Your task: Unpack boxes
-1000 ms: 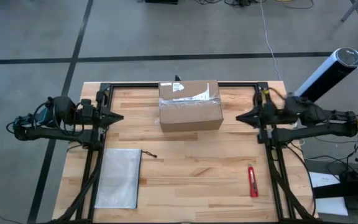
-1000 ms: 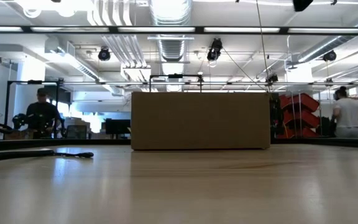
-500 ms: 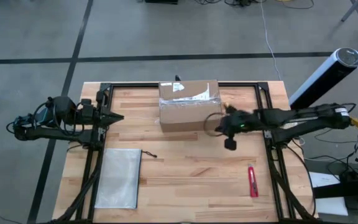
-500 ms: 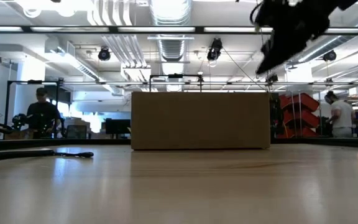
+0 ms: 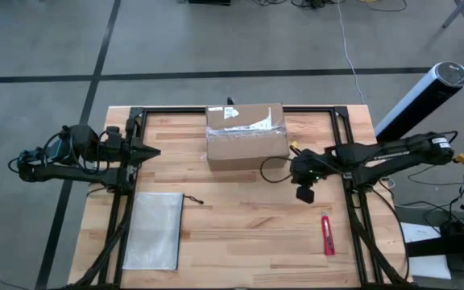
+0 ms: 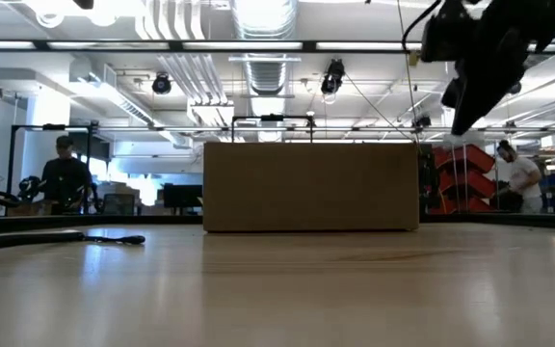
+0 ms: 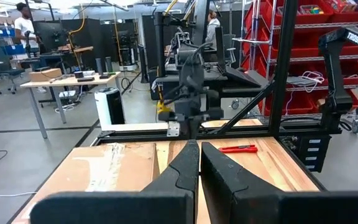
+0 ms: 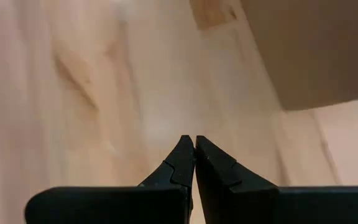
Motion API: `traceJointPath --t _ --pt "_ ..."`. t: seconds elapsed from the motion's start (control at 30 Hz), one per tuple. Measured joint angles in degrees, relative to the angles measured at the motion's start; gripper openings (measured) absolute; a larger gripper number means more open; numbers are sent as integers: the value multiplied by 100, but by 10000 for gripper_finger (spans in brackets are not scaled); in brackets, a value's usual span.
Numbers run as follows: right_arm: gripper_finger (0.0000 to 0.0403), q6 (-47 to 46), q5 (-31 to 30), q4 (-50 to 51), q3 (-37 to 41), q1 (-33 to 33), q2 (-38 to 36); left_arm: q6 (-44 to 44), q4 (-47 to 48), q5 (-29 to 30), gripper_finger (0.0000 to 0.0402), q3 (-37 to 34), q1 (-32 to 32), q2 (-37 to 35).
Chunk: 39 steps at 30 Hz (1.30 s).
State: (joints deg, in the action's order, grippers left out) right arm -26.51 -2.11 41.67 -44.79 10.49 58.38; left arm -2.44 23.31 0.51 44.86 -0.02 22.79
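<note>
Pretty much nothing done yet; the box [image 5: 246,138] sits at the back middle of the counter [image 5: 240,217], tape still on, flaps closed; the knife [image 5: 327,234] lies untouched near the front right; right gripper [image 5: 299,171] hovers just beside the box, fingers pinched together, empty; left gripper [image 5: 153,151] waits at the left edge, fingers closed too.
</note>
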Motion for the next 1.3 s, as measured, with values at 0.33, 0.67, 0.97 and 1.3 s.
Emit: traceJointPath --t 0.33,0.67,0.97,1.3 --pt "0 -2274 -823 1296 37 1824 121 46 2 0 0 2 0 0" --pt "92 -3678 -40 1504 52 2530 965 44 -5 6 0 0 0 0" --pt "210 -4495 1086 1363 67 2898 1843 44 -10 15 0 2 -1 0" --pt "277 -5267 1455 906 72 3316 2466 44 42 17 0 1 -2 0"
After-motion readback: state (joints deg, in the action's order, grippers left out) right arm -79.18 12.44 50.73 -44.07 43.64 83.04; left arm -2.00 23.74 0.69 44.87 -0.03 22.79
